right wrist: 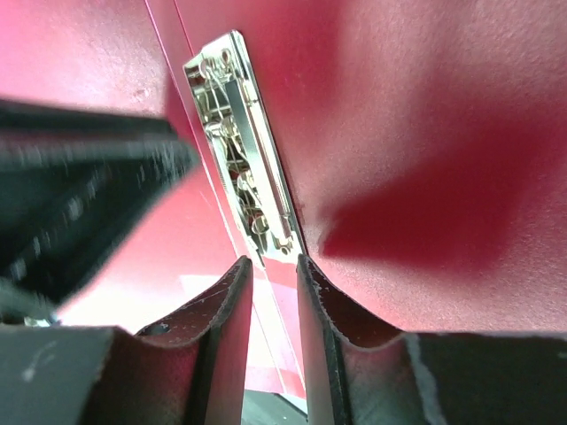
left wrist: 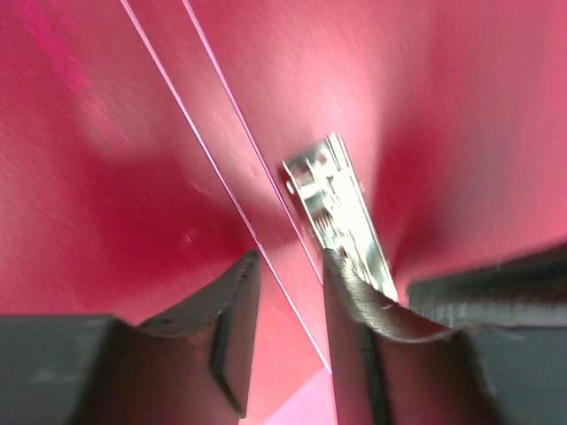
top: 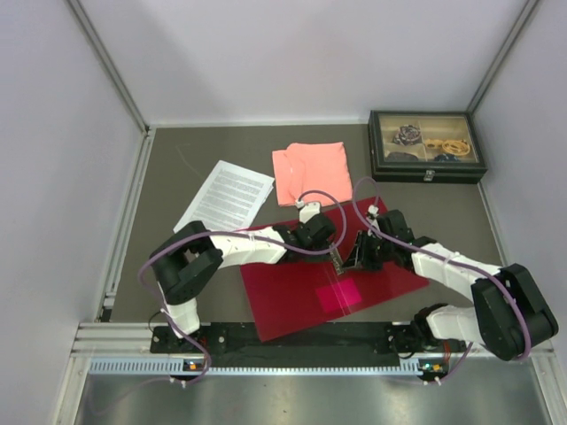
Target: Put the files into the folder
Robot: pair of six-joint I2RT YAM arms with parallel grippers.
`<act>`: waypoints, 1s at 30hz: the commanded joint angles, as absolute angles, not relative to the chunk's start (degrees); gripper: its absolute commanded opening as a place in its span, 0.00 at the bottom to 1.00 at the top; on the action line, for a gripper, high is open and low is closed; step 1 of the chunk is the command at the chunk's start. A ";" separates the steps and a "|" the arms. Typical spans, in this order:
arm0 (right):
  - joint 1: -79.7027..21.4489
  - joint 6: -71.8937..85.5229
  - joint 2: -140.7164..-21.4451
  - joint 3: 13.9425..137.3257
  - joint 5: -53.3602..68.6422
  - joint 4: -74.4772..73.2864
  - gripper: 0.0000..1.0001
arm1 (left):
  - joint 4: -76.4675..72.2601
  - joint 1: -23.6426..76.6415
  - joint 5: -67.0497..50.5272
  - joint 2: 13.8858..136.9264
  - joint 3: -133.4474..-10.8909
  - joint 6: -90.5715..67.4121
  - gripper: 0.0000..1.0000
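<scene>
The dark grey bench [top: 177, 159] carries all items. The flat crimson-red plastic folder [top: 292, 292] lies open on the near centre of the bench, directly in front of both arms. The thin stack of white printed paper sheets [top: 226, 195] lies outside the folder, beyond its far left corner. A salmon-pink folded cloth [top: 310, 173] lies just right of the sheets. A black glass-lidded box [top: 427, 146] sits at the far right.

The left pincer [left wrist: 291, 261] stands open over the folder's inner crease, one finger [left wrist: 354, 301] overlapping the metal clip [left wrist: 341, 208]. The right pincer [right wrist: 273, 261] shows a narrow gap at the clip's other end; whether it grips cannot be told.
</scene>
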State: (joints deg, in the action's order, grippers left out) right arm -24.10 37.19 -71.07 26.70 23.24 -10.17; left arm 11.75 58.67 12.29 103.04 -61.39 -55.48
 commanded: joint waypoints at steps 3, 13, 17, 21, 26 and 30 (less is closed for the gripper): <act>-23.73 37.09 -71.98 24.96 26.45 -4.48 0.26 | 16.17 58.10 16.17 107.22 -66.53 -57.30 0.35; -23.64 36.65 -72.42 23.64 27.95 -2.72 0.24 | 17.41 58.27 18.10 107.94 -69.17 -58.01 0.38; -23.38 37.00 -72.86 22.85 28.39 -1.33 0.24 | 15.56 58.27 18.98 105.30 -67.24 -57.66 0.47; -22.85 37.35 -73.48 22.33 29.09 -0.35 0.24 | 15.03 58.10 19.34 105.47 -68.46 -56.60 0.55; -22.76 37.09 -73.48 22.41 29.09 -0.61 0.24 | 15.74 58.10 19.07 107.75 -71.37 -56.43 0.53; -22.68 36.91 -73.21 22.50 29.09 -0.88 0.24 | 16.70 58.10 18.98 110.12 -73.47 -56.43 0.50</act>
State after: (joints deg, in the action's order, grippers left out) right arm -23.44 37.56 -73.28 22.85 28.58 -2.83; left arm 16.60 58.22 17.89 107.92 -70.04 -56.93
